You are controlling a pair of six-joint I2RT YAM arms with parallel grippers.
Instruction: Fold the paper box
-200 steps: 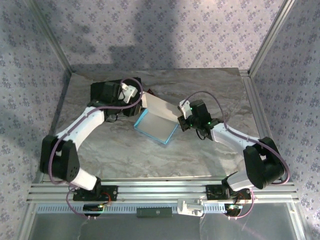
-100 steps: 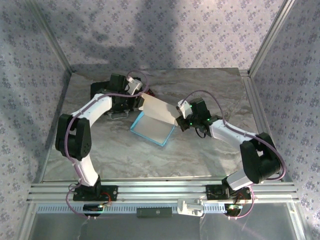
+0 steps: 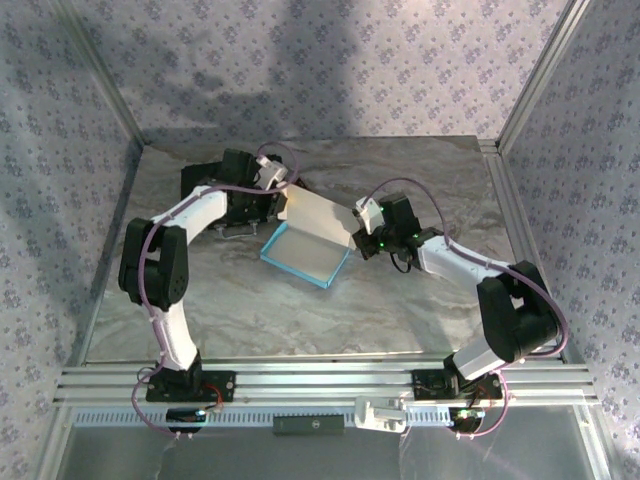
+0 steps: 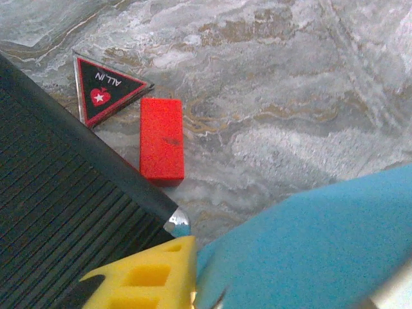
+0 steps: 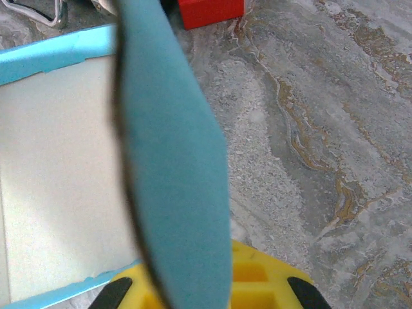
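The paper box (image 3: pixel 303 256) lies mid-table as a light-blue tray with a white inside, its lid flap (image 3: pixel 318 218) standing up at the back. My right gripper (image 3: pixel 360 240) is shut on the flap's right end. In the right wrist view the flap (image 5: pixel 177 161) runs edge-on out of the yellow fingers (image 5: pixel 264 283), beside the tray's white floor (image 5: pixel 58 174). My left gripper (image 3: pixel 279 205) is at the flap's left corner. There the blue card (image 4: pixel 315 251) rests against one yellow finger (image 4: pixel 145 280) and hides the other, so its grip is unclear.
A black ribbed box (image 4: pixel 58 212) sits close on the left gripper's left, at the table's back left (image 3: pixel 208 181). A red block (image 4: pixel 161 145) and a black triangular "ALL IN" card (image 4: pixel 103 90) lie just beyond. Patterned walls enclose the marble table (image 3: pixel 300 320).
The left arm has folded in, bringing its gripper up to the flap's left corner, and its jaws have narrowed. The right gripper and the box have shifted slightly left.
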